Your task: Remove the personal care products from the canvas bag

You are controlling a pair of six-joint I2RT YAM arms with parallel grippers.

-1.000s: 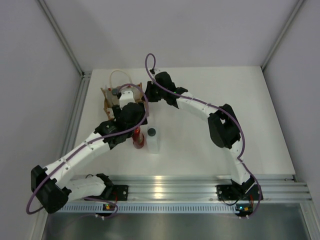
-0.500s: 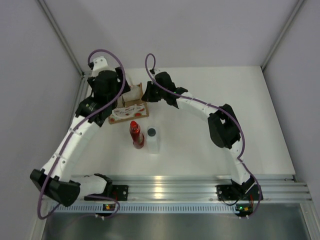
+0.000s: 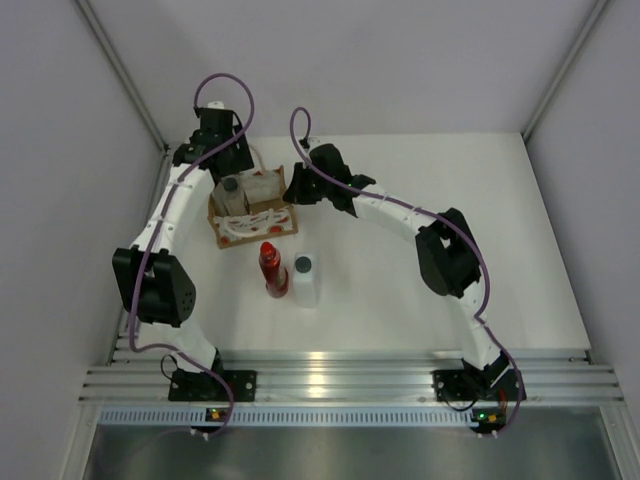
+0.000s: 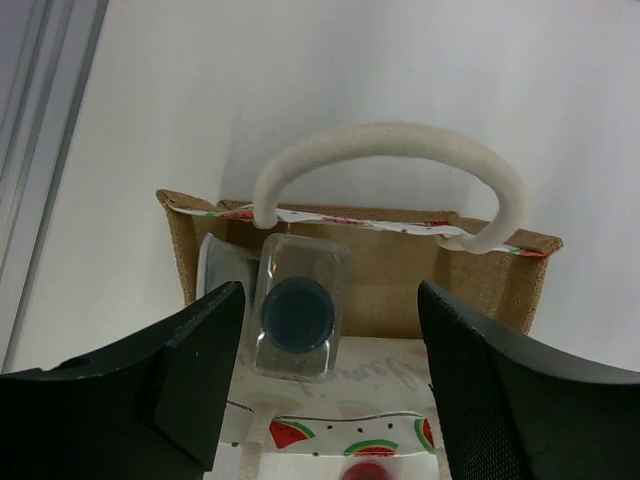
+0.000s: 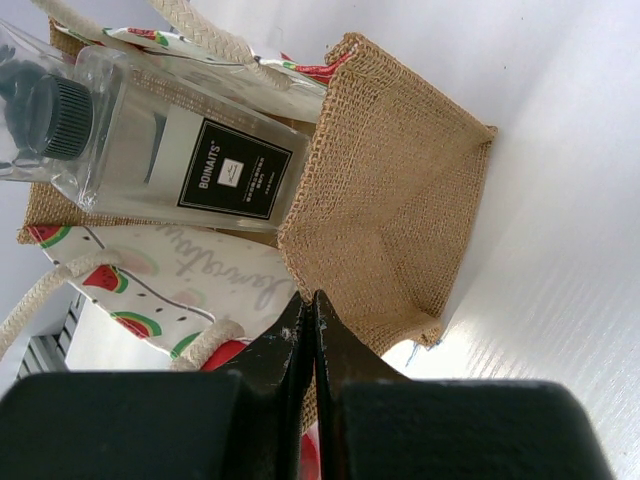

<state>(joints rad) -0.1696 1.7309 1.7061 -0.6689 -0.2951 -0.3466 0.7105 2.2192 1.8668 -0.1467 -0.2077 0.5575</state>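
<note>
Coarse canvas bag, square clear bottle

White table, grey walls.
Metal posts rise at the far corners; an aluminium rail spans the near edge.

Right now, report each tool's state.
Left tool: open, above the dark-capped bottle in the canvas bag.
Right tool: closed, pinching the canvas bag's wall.

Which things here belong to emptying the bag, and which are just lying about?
Job: bag; clear dark-capped bottle inside it; red bottle and white bottle standing outside it.
Not the job: table; metal rail along its near edge.
</note>
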